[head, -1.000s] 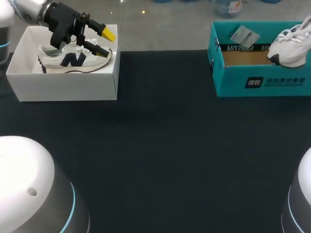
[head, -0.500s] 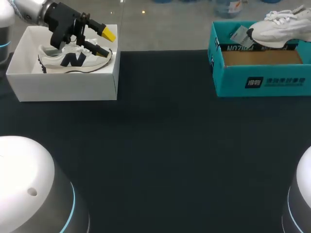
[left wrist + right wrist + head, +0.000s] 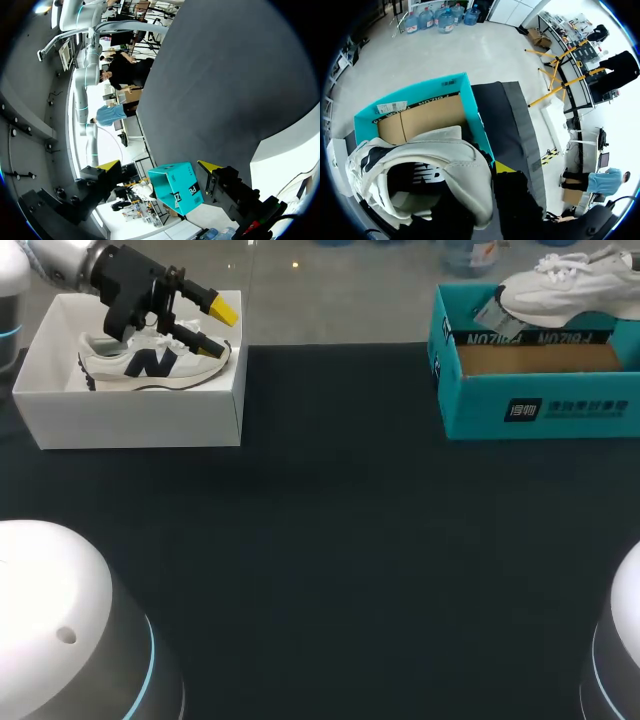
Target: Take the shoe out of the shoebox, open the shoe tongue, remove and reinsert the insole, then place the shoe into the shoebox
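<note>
- Boxes stand at the two far corners of the dark table (image 3: 330, 540): a white shoebox (image 3: 140, 420) at far left and a teal shoebox (image 3: 530, 405) at far right, well apart.
- At far right, the right gripper (image 3: 475, 185) is clamped on a white shoe (image 3: 565, 290) at its collar. One yellow tip shows just outside the collar, and the other finger is hidden by the shoe.
- The white shoe hangs roughly level above the far rim of the teal shoebox, laces up and toe to the left. It is clear of the box's brown cardboard floor.
- A paper tag (image 3: 492, 312) sits in the far left corner of the teal shoebox, just beside the shoe's toe.
- At far left, the left gripper (image 3: 215, 328) hangs over the white shoebox with its fingers spread wide and pointing right. Nothing is held between them.
- Its lower finger lies over the front of a sneaker (image 3: 150, 362). Whether the finger touches the sneaker cannot be told.
- The sneaker rests on its sole inside the white shoebox, toe to the right, with a dark letter on its near side.
</note>
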`<state>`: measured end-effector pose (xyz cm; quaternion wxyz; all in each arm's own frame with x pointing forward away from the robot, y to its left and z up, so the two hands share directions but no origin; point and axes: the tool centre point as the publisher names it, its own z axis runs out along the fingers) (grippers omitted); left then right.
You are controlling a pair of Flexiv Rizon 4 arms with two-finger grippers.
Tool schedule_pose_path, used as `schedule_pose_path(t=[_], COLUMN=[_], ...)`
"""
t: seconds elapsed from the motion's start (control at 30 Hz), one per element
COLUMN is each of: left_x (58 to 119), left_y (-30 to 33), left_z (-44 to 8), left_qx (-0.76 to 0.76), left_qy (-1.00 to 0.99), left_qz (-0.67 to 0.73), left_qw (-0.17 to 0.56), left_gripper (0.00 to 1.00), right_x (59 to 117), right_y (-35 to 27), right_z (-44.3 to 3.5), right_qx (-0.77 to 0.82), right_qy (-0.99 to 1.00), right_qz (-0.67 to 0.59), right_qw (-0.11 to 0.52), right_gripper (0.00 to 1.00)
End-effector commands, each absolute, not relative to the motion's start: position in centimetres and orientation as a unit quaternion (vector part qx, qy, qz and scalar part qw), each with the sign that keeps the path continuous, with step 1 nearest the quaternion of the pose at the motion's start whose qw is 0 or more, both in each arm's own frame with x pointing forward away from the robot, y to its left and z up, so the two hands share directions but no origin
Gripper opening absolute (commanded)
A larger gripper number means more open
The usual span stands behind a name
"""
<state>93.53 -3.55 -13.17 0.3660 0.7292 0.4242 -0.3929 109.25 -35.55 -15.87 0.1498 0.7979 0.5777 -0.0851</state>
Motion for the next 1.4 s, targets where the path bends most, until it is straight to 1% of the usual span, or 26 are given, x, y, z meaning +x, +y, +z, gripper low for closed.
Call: schedule_pose_path(t=[0.03,0.5,1.03,1.4], left_x=[93.5,93.5,93.5,93.5], left_y=[-3.5,-3.5,-3.5,-3.5], left_z=[-13.1,-13.1,-13.1,-13.1], left_qx=[0.730,0.730,0.730,0.730], left_qy=[0.424,0.424,0.424,0.424], left_qz=[-0.392,-0.392,-0.392,-0.392], left_qw=[0.365,0.365,0.365,0.365], left_gripper=[1.00,1.00,1.00,1.00], right_x=[108.3,107.9,106.8,107.0], right_y=[-35.9,-34.6,-34.2,-34.5], right_z=[-16.9,-23.0,-29.4,-34.0], right_qx=[0.809,0.809,0.817,0.819], right_qy=[0.561,0.559,0.540,0.535], right_qz=[-0.065,-0.092,-0.113,-0.143], right_qw=[0.162,0.155,0.168,0.152], right_gripper=[0.00,0.00,0.00,0.00])
